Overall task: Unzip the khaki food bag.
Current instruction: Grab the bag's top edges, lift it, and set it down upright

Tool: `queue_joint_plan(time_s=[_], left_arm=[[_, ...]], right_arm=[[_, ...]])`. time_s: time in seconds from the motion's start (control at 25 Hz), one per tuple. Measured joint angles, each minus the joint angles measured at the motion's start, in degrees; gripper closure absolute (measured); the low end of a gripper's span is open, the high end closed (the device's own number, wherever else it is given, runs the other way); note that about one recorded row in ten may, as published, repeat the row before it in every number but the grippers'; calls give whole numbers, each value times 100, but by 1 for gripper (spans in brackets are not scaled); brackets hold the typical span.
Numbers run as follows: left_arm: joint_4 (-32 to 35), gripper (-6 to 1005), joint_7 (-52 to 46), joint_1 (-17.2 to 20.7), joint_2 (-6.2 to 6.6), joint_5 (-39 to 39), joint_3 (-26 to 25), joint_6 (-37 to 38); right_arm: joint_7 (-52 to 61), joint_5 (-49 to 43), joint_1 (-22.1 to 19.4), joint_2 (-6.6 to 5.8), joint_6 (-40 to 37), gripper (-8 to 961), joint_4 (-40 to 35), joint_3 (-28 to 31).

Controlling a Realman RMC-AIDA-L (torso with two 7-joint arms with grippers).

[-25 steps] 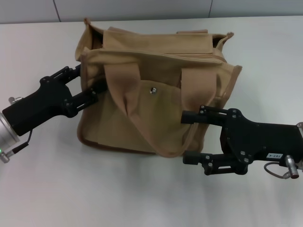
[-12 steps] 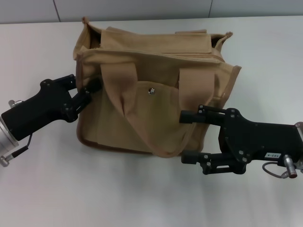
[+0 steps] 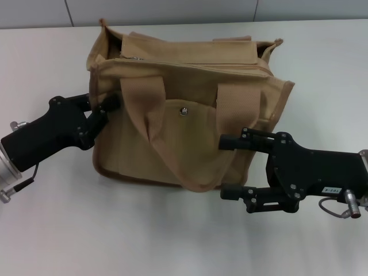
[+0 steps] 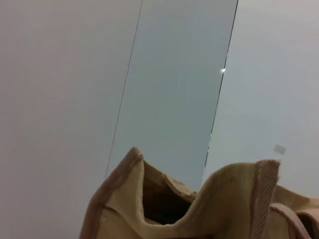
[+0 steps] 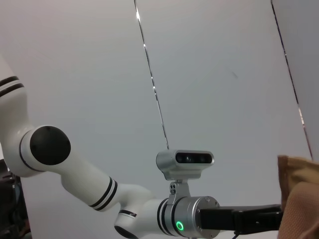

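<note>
The khaki food bag point(image 3: 190, 109) stands upright mid-table, its silver snap point(image 3: 184, 111) facing me and its front strap handle point(image 3: 155, 109) hanging over the pocket. The zip line point(image 3: 195, 62) runs along the top. My left gripper point(image 3: 106, 109) is shut on the fabric of the bag's left side edge. My right gripper point(image 3: 224, 168) is open at the bag's front right lower corner, with one finger over the front panel and the other over the table. Bag fabric shows in the left wrist view point(image 4: 224, 199) and in the right wrist view point(image 5: 299, 199).
The white table point(image 3: 115, 230) stretches around the bag, with a grey wall strip point(image 3: 172, 11) along its far edge. The right wrist view shows my left arm point(image 5: 99, 189) and its wrist camera point(image 5: 185, 162) against the wall.
My left gripper was open astride the bag's left edge and has closed on it. The bag's left top corner shifted slightly. The right gripper has barely moved.
</note>
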Motion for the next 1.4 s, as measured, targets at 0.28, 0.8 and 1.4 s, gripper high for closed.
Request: queue_joint_plan(time_s=[0.28, 0.8, 1.4], left_arm=[[325, 928, 14, 44, 26, -10, -322, -355], [703, 927, 163, -569, 35, -481, -1243, -217], [-1711, 928, 3265, -1184, -80, -457, -152, -868]], right_arm=[[-1, 57, 24, 2, 412, 128, 94, 42], [-190, 1963, 146, 14, 2211, 128, 1098, 125], [-1093, 2731, -89, 27, 2520, 128, 1578, 192]])
